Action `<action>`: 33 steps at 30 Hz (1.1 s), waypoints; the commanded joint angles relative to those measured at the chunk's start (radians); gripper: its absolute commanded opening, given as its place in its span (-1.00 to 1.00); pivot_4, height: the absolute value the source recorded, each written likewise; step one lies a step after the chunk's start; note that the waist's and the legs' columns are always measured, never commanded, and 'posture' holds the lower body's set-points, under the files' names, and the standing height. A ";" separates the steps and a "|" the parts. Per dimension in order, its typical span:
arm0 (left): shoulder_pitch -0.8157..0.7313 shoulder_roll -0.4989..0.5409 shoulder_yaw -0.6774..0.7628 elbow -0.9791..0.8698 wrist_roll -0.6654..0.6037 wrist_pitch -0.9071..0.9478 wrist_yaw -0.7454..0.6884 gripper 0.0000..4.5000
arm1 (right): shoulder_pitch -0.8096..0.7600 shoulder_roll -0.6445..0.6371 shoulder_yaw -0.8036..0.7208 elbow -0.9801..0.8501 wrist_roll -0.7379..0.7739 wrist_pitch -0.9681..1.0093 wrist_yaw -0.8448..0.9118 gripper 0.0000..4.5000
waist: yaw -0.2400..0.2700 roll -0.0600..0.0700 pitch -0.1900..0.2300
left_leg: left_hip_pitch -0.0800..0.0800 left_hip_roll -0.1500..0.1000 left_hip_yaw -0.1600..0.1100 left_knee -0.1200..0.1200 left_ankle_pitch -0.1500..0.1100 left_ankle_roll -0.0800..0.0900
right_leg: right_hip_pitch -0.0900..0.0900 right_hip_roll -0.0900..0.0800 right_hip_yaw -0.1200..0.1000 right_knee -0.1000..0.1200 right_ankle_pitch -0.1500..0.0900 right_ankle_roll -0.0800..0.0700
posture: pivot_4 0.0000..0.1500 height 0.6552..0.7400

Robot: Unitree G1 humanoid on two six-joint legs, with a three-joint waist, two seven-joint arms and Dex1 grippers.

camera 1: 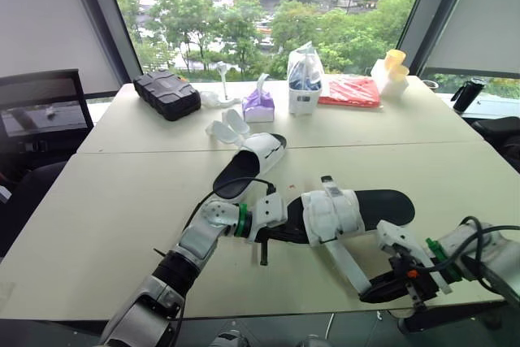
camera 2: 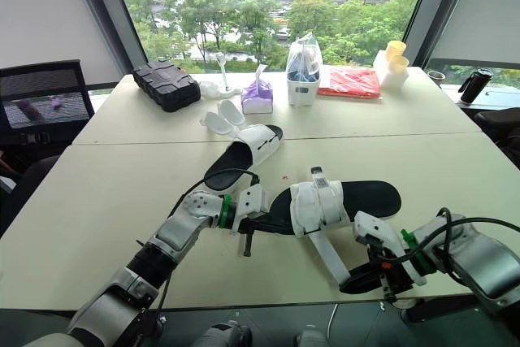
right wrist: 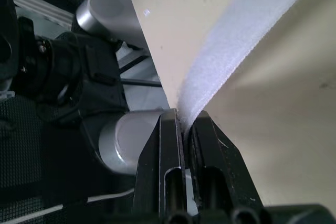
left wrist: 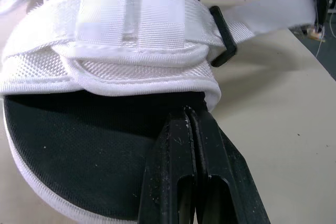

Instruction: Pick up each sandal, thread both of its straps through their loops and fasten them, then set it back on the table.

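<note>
Left end effector (left wrist: 188, 113): fingers together, tips resting on the near sandal (camera 1: 382, 203) footbed. Right end effector (right wrist: 185, 116): clamped on its loose white strap (right wrist: 236, 51) at the counter (camera 1: 122, 201) edge.

Wide window (camera 1: 268, 6) across the top of the frame, green trees (camera 1: 325, 30) in daylight beyond, grey panels (camera 1: 49, 14) in both upper corners, two pale tables (camera 1: 106, 201) pushed together, black chair (camera 1: 41, 95) at left edge

Fuzzy cloth strap (right wrist: 231, 51) — matt table (camera 1: 122, 201)
</note>
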 commanded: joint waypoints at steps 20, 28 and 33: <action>0.001 0.019 -0.028 0.061 0.036 0.011 -0.014 -1.00 | -0.570 0.158 0.113 0.203 -0.025 0.027 -0.039 -0.96 | -0.002 -0.001 0.001 | 0.000 0.000 0.001 0.001 0.000 0.000 | -0.001 0.000 0.001 0.000 0.000 0.000 | 1.00 1.00; 0.003 0.018 -0.027 0.056 0.035 0.016 -0.005 -1.00 | -0.664 0.267 0.198 0.389 -0.145 -0.051 -0.035 -0.96 | -0.003 0.000 0.000 | 0.000 0.000 0.001 0.000 0.000 0.000 | -0.002 0.001 0.001 0.001 0.000 -0.001 | 1.00 1.00; 0.004 0.019 -0.028 0.051 0.035 0.016 0.000 -1.00 | -0.682 0.295 0.236 0.478 -0.223 -0.098 -0.036 -0.84 | -0.003 0.000 0.000 | 0.000 0.000 0.000 0.001 0.001 -0.001 | -0.001 0.001 0.001 0.001 0.001 -0.001 | 1.00 1.00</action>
